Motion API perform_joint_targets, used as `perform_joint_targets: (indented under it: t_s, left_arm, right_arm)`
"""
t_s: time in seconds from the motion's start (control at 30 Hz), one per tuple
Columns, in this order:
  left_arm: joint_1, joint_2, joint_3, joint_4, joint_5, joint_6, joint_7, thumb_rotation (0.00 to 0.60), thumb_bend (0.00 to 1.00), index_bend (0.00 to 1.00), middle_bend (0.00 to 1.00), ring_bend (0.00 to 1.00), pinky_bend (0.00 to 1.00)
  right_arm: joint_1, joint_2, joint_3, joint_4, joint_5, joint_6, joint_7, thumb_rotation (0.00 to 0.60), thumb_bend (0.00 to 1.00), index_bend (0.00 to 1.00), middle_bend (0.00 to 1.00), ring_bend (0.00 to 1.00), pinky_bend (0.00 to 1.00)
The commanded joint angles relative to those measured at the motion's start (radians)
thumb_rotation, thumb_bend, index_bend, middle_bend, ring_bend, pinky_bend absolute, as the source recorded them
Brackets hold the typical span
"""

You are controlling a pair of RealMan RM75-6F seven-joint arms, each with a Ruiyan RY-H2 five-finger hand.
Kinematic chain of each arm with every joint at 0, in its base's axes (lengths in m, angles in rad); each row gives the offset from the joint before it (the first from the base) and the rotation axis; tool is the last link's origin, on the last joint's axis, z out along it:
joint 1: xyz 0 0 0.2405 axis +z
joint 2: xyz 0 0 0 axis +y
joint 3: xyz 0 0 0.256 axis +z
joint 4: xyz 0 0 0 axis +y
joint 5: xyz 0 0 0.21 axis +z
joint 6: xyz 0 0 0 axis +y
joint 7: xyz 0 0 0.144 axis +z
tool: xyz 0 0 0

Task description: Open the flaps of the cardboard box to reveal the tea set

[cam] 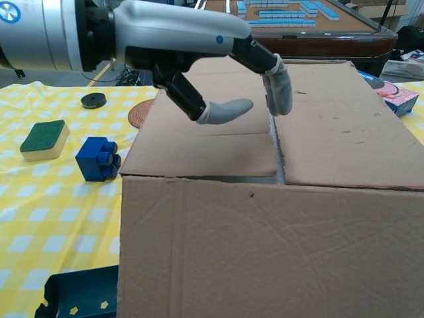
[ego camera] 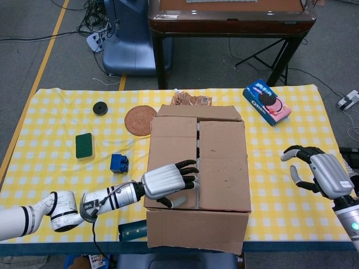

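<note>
A blue block (ego camera: 118,163), a green sponge (ego camera: 84,145) and a woven coaster (ego camera: 140,120) are seen left of the cardboard box (ego camera: 196,174), mid-table, flaps closed flat; the left hand (ego camera: 166,182) is spread, empty, over the seam; the right hand (ego camera: 317,172) is held open, well apart.

I can read some text; the blue biscuit box (ego camera: 267,101) near the table's far right corner says Oreo.
</note>
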Motion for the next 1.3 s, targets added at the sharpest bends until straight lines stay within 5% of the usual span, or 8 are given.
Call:
perform_joint_targets:
  t_s: [0.03, 0.4, 0.6, 1.3]
  left_arm:
    - [-0.033, -0.020, -0.025, -0.011, -0.065, -0.040, 0.057, 0.354, 0.59, 0.32, 0.27, 0.11, 0.01]
    - [-0.085, -0.050, -0.050, -0.029, -0.279, -0.115, 0.278, 0.148, 0.59, 0.32, 0.26, 0.09, 0.00]
    - [-0.108, -0.068, -0.033, -0.034, -0.388, -0.119, 0.412, 0.095, 0.59, 0.33, 0.26, 0.09, 0.00]
    - [-0.164, -0.085, 0.041, -0.052, -0.564, -0.032, 0.667, 0.089, 0.59, 0.46, 0.35, 0.10, 0.00]
  right_arm:
    - [-0.005, 0.001, 0.004, 0.004, -0.003, -0.001, 0.007, 0.600, 0.54, 0.39, 0.31, 0.32, 0.26]
    - [-0.026, 0.006, 0.015, 0.024, -0.016, -0.002, 0.039, 0.600, 0.54, 0.39, 0.31, 0.32, 0.26]
    - [-0.038, 0.008, 0.017, 0.037, -0.024, -0.001, 0.060, 0.600, 0.54, 0.39, 0.31, 0.32, 0.26]
    - [-0.060, 0.006, 0.028, 0.058, -0.035, -0.006, 0.093, 0.600, 0.54, 0.39, 0.31, 0.32, 0.26]
